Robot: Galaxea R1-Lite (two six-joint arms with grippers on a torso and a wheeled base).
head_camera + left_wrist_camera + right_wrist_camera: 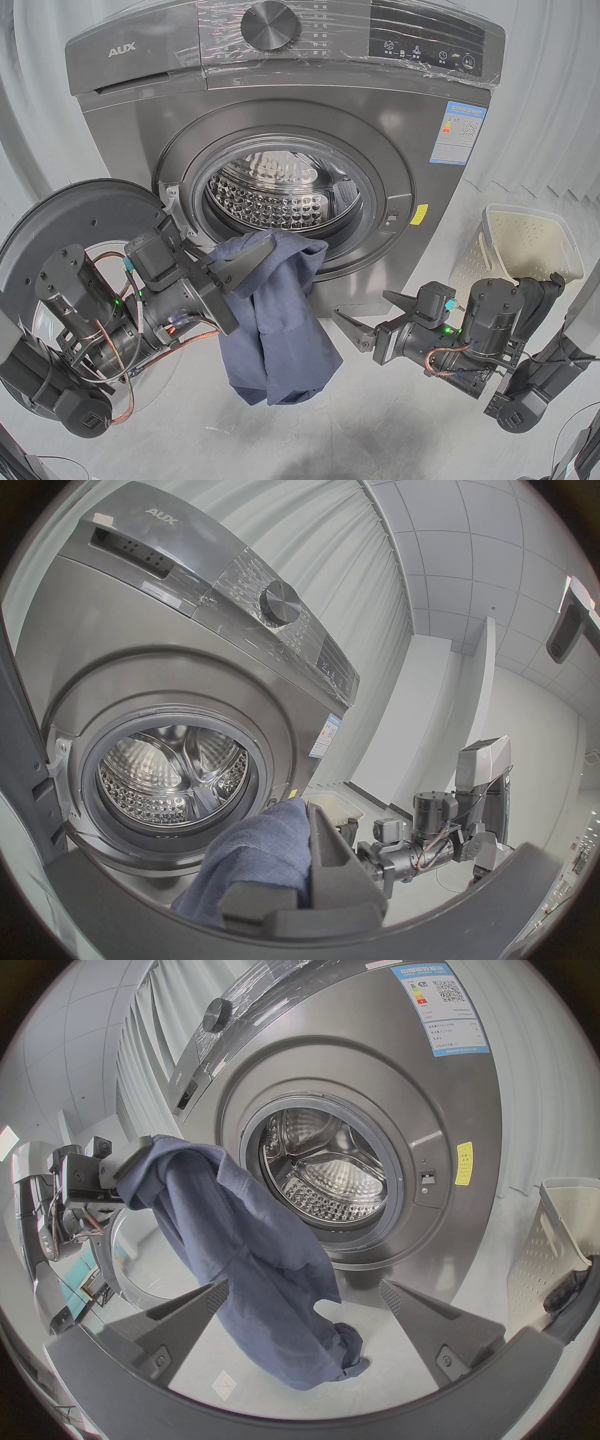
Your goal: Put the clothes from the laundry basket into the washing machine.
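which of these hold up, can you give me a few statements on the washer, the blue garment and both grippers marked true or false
1. The left gripper is shut on the blue garment, which hangs in front of the washing machine. True.
2. The door is closed. False: it stands swung open on the robot's left.
3. The drum already holds clothes. False: the part of it in view is bare metal.
4. The right gripper is open and holds nothing. True.
5. The laundry basket stands to the left of the machine. False: it stands on the floor to the right of the machine.
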